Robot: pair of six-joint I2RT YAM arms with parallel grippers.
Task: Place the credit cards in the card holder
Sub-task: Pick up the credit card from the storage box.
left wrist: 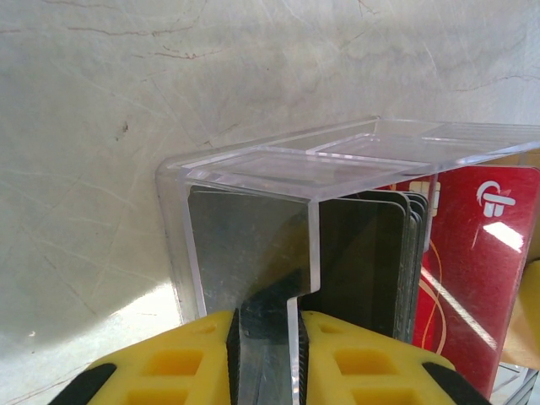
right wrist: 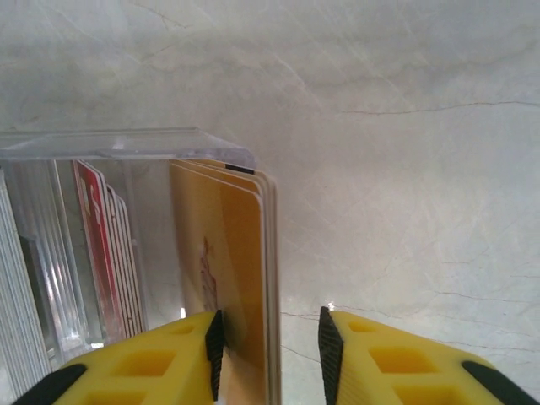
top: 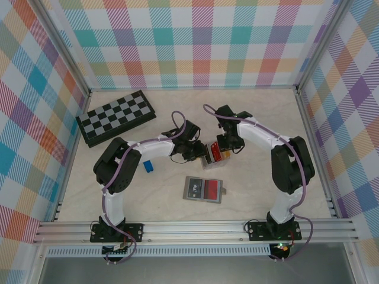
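The credit cards [top: 217, 155] stand on edge in a clear plastic stand [left wrist: 337, 156] at mid-table: dark ones [left wrist: 363, 253], a red one [left wrist: 472, 278] and yellow-orange ones [right wrist: 228, 253]. My left gripper [left wrist: 266, 325] is shut on a clear wall of the stand, beside the dark cards. My right gripper [right wrist: 270, 333] is open around the yellow cards. Its left pad touches them and its right pad stands apart. Both grippers meet over the stand, the left gripper [top: 200, 154] from the left, the right gripper [top: 225, 149] from the right. The card holder [top: 203, 189] lies flat, nearer the bases, showing grey, dark and red.
A black-and-grey chequered board [top: 116, 117] lies at the back left. A small blue block [top: 148, 165] sits beside the left arm. Metal frame rails and chequered walls bound the table on three sides.
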